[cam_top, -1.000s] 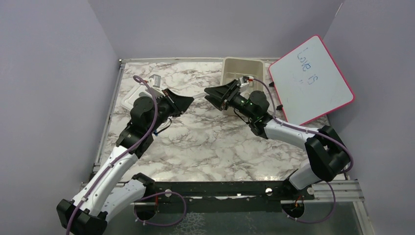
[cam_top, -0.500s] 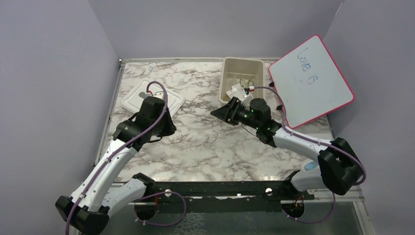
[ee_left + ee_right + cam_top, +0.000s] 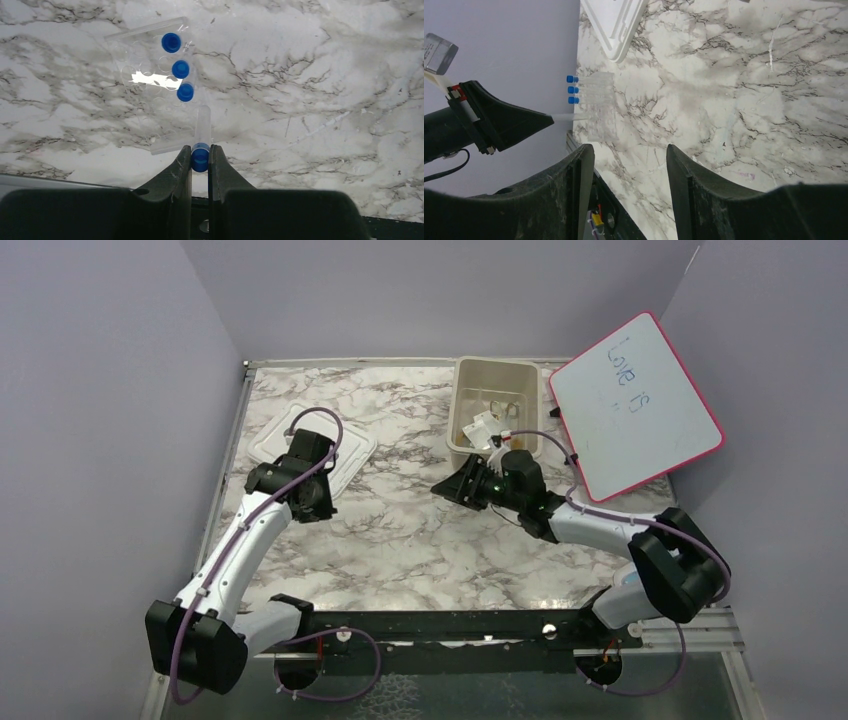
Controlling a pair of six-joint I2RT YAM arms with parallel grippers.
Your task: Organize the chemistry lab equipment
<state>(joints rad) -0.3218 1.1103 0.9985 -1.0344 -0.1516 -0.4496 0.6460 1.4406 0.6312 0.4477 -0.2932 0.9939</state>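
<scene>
Left tool (image 3: 200, 153) pinches a blue-capped clear tube (image 3: 203, 125) by its cap at the clear rack (image 3: 150, 100) near the tabletop's left edge, likely slotting it, so next comes lining up a free hole; right tool (image 3: 629, 150) is spread and empty.

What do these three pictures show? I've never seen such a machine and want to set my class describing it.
Two black-and-white robot arms, left arm and right arm, are bolted at a marbled table's near edge. One picture looks down from above; the other two come from cameras on the wrists. On the table are a beige rectangular tub holding small items, a white lid, a pink-framed whiteboard, and a clear plastic rack with three blue-capped tubes. The left gripper is shut on a fourth blue-capped clear tube; the right gripper is open, holding nothing.
</scene>
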